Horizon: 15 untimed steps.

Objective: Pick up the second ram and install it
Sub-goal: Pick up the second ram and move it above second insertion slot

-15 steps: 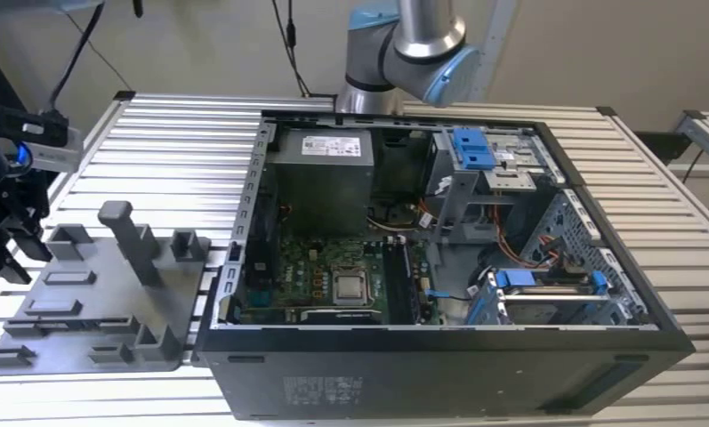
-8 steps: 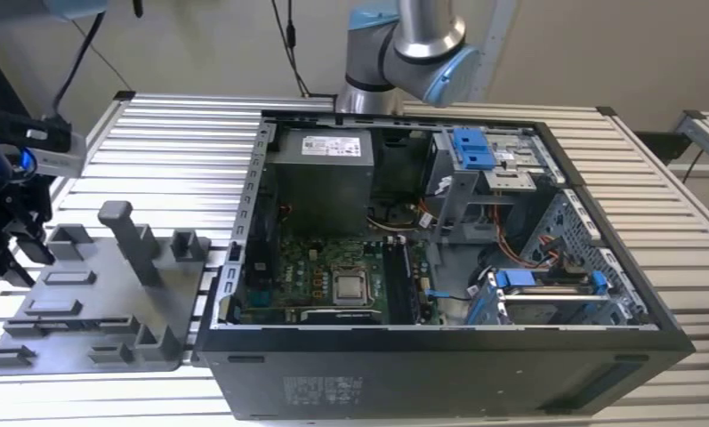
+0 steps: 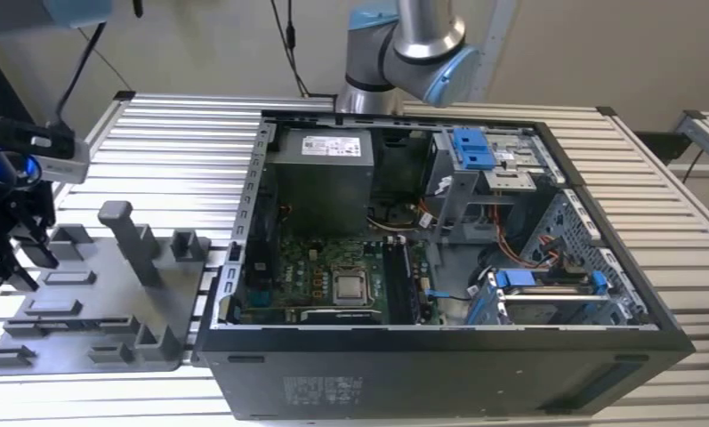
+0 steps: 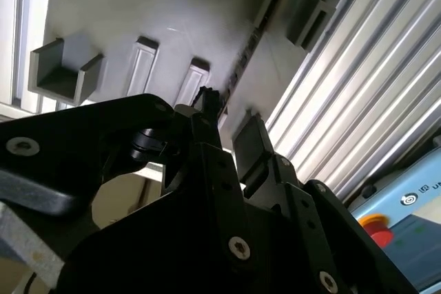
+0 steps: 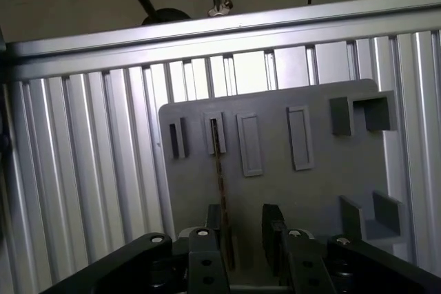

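The open computer case [image 3: 449, 374] is viewed from high above and well back in the exterior view, with the grey fixture plate [image 3: 170, 298] at nine o'clock of it. That plate is viewed closely in both wrist views, past the gripper [image 5: 242, 213], from differing angles. Plate and slatted table [image 3: 176, 142] are shared by all views.

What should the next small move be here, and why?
Probably line the open fingers up over the ram and lower them. In the first wrist view the gripper is open and still above the second ram, which stands on edge in a slot of the grey holder plate, nearer one finger than the other.
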### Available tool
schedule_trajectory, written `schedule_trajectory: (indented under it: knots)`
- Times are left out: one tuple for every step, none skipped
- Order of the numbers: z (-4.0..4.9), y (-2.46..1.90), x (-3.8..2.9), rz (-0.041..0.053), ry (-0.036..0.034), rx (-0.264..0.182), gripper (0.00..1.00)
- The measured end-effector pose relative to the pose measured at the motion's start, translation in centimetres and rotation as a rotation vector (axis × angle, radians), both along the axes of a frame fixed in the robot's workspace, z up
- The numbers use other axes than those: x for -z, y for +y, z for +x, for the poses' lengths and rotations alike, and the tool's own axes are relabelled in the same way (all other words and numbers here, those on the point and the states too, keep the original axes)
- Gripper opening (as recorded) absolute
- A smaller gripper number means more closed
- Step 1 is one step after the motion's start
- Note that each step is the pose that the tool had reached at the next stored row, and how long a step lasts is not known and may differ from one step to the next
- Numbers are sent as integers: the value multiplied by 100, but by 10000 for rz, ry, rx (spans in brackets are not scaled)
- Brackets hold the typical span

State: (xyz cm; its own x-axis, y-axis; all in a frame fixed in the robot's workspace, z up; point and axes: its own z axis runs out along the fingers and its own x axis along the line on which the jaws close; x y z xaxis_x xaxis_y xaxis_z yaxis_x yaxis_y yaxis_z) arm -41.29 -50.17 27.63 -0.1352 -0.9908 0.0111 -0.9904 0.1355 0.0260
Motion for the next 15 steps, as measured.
schedule_trajectory:
  knots:
    - [0,0,13,0,-8,-2,38]
    - [1,0,26,0,-18,-5,38]
    - [0,0,38,-3,-25,-6,38]
    - [0,-1,49,-10,-31,-9,38]
    - [0,-2,61,-17,-36,-12,38]
    - [0,-3,74,-20,-41,-16,38]
    - [-1,-4,87,-23,-45,-19,38]
    - [-1,-7,98,-28,-50,-24,38]
    - [0,-10,109,-33,-56,-29,38]
    - [0,-12,119,-40,-62,-35,38]
    - [0,-14,129,-46,-70,-41,38]
    - [0,-16,139,-53,-80,-49,38]
    - [0,-18,147,-60,-91,-58,38]
    - [0,-20,156,-67,-104,-69,38]
    - [0,-22,165,-75,-116,-81,38]
